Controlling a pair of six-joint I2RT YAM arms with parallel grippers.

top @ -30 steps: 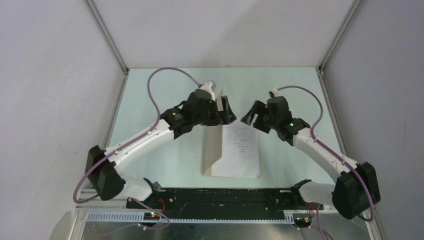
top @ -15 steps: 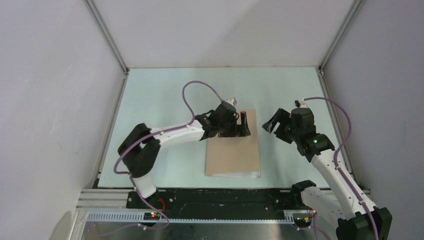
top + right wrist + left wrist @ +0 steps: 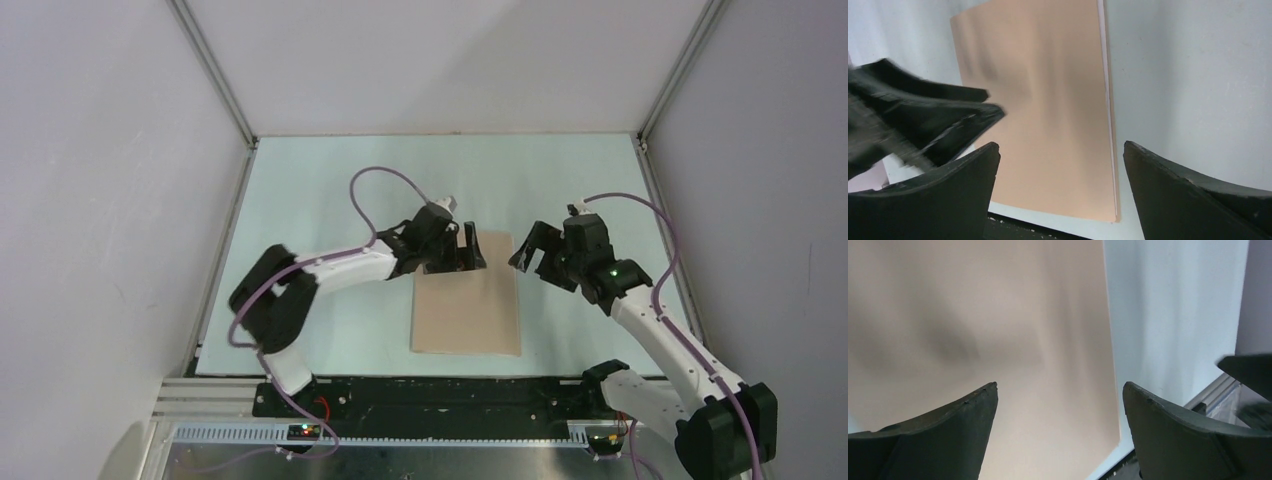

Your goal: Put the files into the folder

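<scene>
Over on the left, what's your pincer doing?
– My left pincer [image 3: 470, 250] hangs spread above the folder's [image 3: 465, 315] far-left corner. The folder lies shut, mid-desk [image 3: 330, 190].
– And right?
– My right pincer [image 3: 527, 250] is spread too, beside the far-right corner. The files' [image 3: 1109, 107] white edge peeks out there, so I'd lift straight without snagging the cover or my other pincer.
</scene>
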